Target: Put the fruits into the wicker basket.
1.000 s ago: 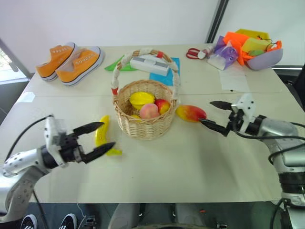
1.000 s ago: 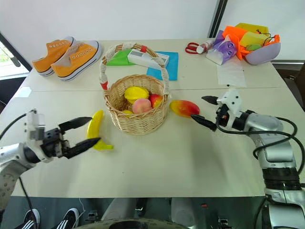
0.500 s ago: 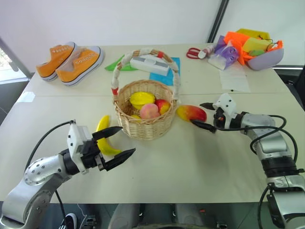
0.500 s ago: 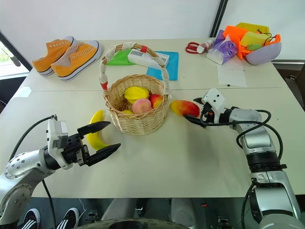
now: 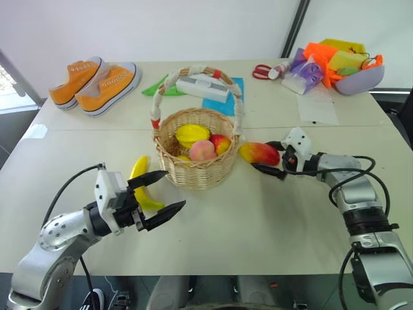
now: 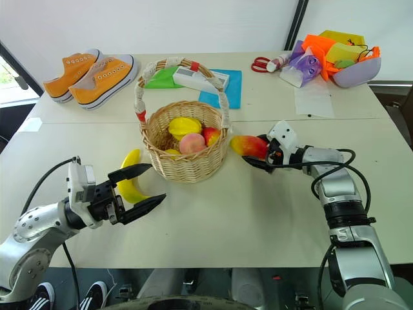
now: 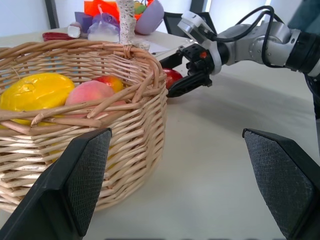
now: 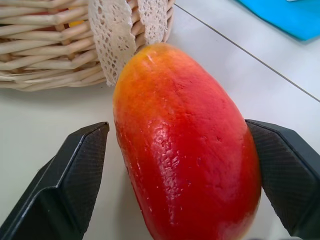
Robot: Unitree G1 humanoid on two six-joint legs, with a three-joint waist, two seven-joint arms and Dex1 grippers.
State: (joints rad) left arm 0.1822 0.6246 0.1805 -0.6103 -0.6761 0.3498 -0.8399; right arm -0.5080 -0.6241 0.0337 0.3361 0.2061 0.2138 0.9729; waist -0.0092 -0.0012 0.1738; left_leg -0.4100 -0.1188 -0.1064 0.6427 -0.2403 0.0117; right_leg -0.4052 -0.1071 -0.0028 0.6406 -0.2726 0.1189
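Note:
The wicker basket [image 5: 197,161] stands mid-table with a yellow fruit, a peach and a red apple inside. The red-and-yellow mango [image 5: 258,153] lies on the table just right of it. My right gripper [image 5: 266,157] is open, one finger on each side of the mango [image 8: 185,150]; one pad [image 8: 280,170] is against it and the other stands a little off. The banana [image 5: 137,177] lies left of the basket, partly hidden behind my left gripper [image 5: 173,190], which is open and empty. The left wrist view has the basket wall [image 7: 115,130] close ahead.
Orange sneakers [image 5: 97,77] sit at the back left. A white box [image 5: 203,87] on blue and green sheets lies behind the basket. Red scissors [image 5: 261,71], a plastic bag, a sheet of paper [image 5: 316,106] and a lilac bowl [image 5: 358,81] of colourful items crowd the back right.
My right gripper has slid left and down until its fingers straddle the mango. My left gripper has moved right, in front of the banana.

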